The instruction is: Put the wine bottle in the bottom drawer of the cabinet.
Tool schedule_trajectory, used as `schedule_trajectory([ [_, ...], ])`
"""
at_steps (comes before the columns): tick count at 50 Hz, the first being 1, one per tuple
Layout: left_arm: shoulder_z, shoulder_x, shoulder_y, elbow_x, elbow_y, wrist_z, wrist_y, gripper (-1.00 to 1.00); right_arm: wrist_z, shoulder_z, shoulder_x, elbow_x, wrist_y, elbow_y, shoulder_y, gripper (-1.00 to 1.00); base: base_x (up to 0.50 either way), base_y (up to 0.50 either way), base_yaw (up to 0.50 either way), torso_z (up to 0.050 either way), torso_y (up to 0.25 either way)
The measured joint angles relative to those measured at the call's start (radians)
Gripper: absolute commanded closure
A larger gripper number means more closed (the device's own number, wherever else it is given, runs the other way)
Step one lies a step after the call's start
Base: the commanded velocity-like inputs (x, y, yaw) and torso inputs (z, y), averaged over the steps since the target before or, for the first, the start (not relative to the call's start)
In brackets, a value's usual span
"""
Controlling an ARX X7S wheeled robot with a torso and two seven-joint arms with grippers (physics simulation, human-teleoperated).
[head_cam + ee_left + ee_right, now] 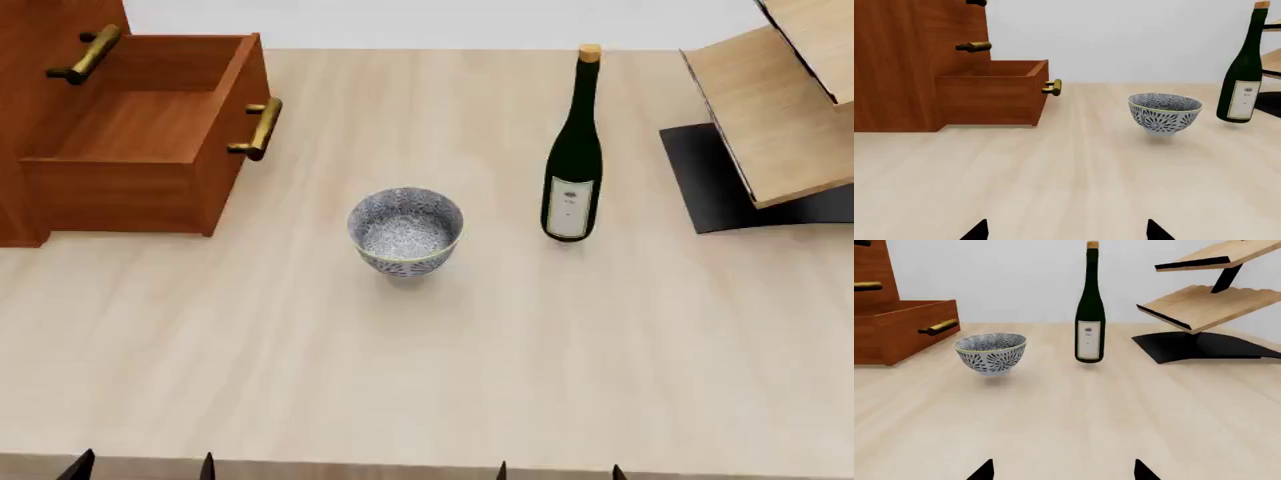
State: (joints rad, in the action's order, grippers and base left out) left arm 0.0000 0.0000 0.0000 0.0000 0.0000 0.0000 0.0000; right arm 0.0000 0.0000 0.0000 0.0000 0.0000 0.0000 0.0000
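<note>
The wine bottle (573, 160) stands upright on the pale wooden table (441, 370), dark green with a gold cap and white label; it also shows in the right wrist view (1089, 310) and the left wrist view (1243, 75). The bottom drawer (140, 130) of the reddish-brown cabinet (40, 40) is pulled open and empty, with a brass bar handle (258, 128); it also shows in the left wrist view (991, 92). My left gripper (140, 466) and right gripper (558, 470) are open and empty at the table's near edge, far from the bottle. Their black fingertips (977, 231) (984, 471) stand wide apart.
A patterned blue-and-white bowl (406, 228) sits between the drawer and the bottle. A pale wooden slanted rack (787, 100) on a black base (727, 185) stands at the right, with a gap between it and the bottle.
</note>
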Motion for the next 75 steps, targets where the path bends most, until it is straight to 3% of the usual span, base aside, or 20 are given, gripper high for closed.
schedule_trajectory([
  [13, 0.026, -0.021, -0.001, -0.014, -0.004, -0.032, 0.003, -1.00, 0.024, -0.030, 0.023, 0.014, -0.020, 0.008, -0.002, -1.00, 0.00, 0.00, 0.00, 0.000, 0.000],
  [58, 0.119, -0.088, 0.010, -0.024, -0.001, -0.137, 0.049, -1.00, 0.101, -0.122, 0.093, 0.063, -0.039, 0.003, -0.007, -1.00, 0.00, 0.00, 0.00, 0.050, 0.000],
  [67, 0.130, -0.101, 0.009, -0.015, 0.049, -0.165, -0.017, -1.00, 0.122, -0.127, 0.107, 0.075, 0.022, -0.065, -0.009, -1.00, 0.00, 0.00, 0.00, 0.004, 0.000],
  [75, 0.127, -0.113, 0.009, -0.031, 0.218, -0.176, -0.193, -1.00, 0.138, -0.131, 0.126, 0.091, 0.125, -0.200, -0.017, -1.00, 0.00, 0.00, 0.00, 0.000, 0.000],
])
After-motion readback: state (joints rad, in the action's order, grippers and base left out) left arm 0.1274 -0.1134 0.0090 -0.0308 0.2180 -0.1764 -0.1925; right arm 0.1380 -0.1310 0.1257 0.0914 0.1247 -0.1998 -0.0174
